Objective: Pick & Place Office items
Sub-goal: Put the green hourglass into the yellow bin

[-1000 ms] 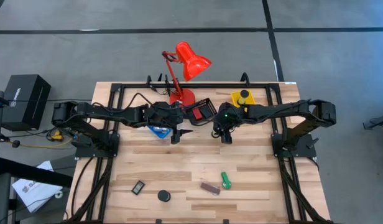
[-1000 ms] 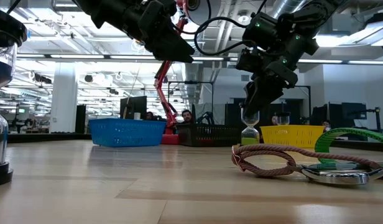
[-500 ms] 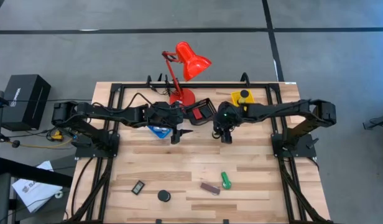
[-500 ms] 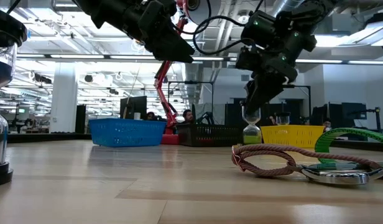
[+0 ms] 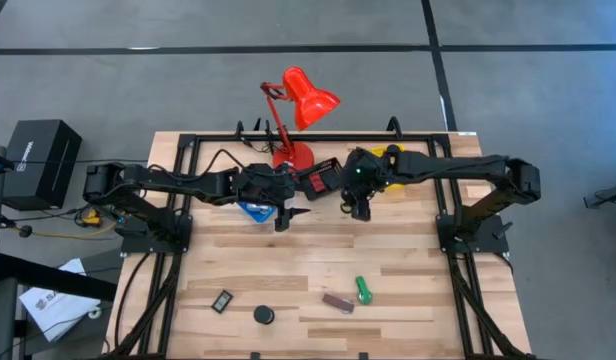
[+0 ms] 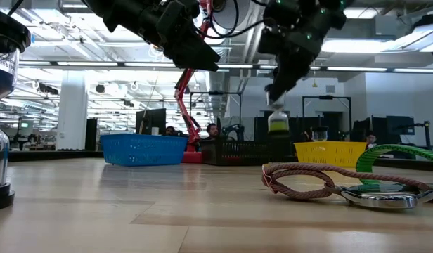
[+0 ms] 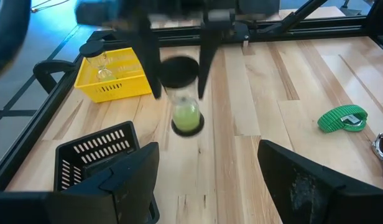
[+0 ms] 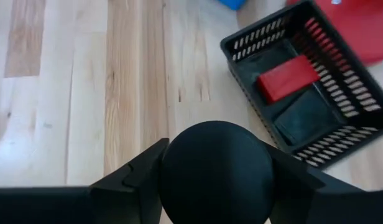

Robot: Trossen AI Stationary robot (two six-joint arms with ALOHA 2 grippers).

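High view: two arms, both over the far half of the wooden table. The left gripper hangs just in front of the blue tray. The right gripper is beside the black slatted tray, and its load is hidden from above. I count three trays; the yellow tray is mostly under the right arm. There is one red block in the black tray. Four loose pieces lie near the front edge: one small black rectangle, one black round piece, one brown bar and one green coiled band. One red desk lamp stands at the back. A black box sits off the table, its white label too small to read.

Low view: the right gripper is closed on one sand timer, clear glass with green sand, hanging clear of the tabletop. In the foreground lie one twisted rope loop and one silvery clip.

Left wrist view: my left fingers stand wide apart with nothing between them. A second, smaller timer sits in the yellow mesh tray. One green ribbed piece lies on the planks.

Right wrist view: the timer's matte black round cap fills the gap between the fingers. The black tray holds the red block and one dark flat rectangle.
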